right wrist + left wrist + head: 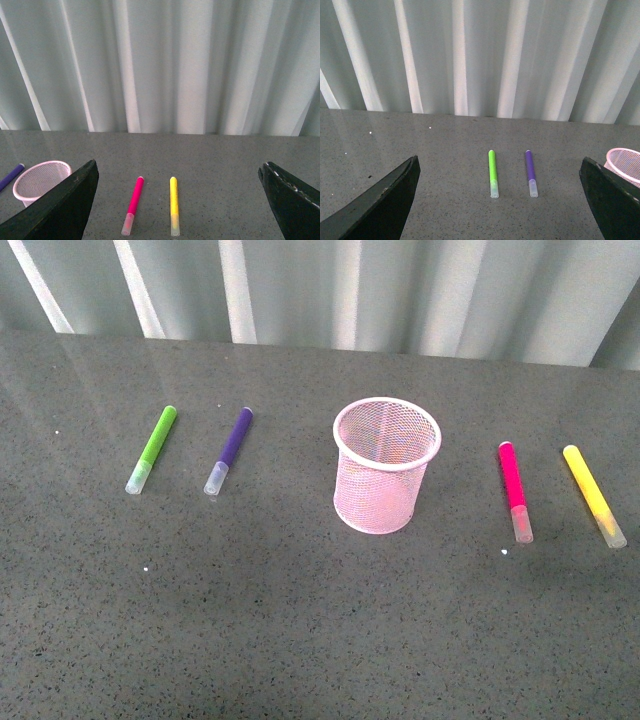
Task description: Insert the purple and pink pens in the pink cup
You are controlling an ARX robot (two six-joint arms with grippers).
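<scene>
My left gripper (498, 162) is wide open and touches nothing; the purple pen (531, 172) lies ahead of it. My right gripper (177, 166) is wide open too, with the pink pen (133, 205) ahead of it. The pink cup (386, 490) stands between both pens.

Clear-capped purple pen (230, 450), pink pen (515, 490); pink mesh cup (385, 490); speckled grey table (300, 630).

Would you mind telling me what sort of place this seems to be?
Probably a staged test bench: a dark speckled tabletop, a pale ribbed backdrop, and only a green marker, purple pen, pink pen and yellow marker flanking a pink mesh cup.
</scene>
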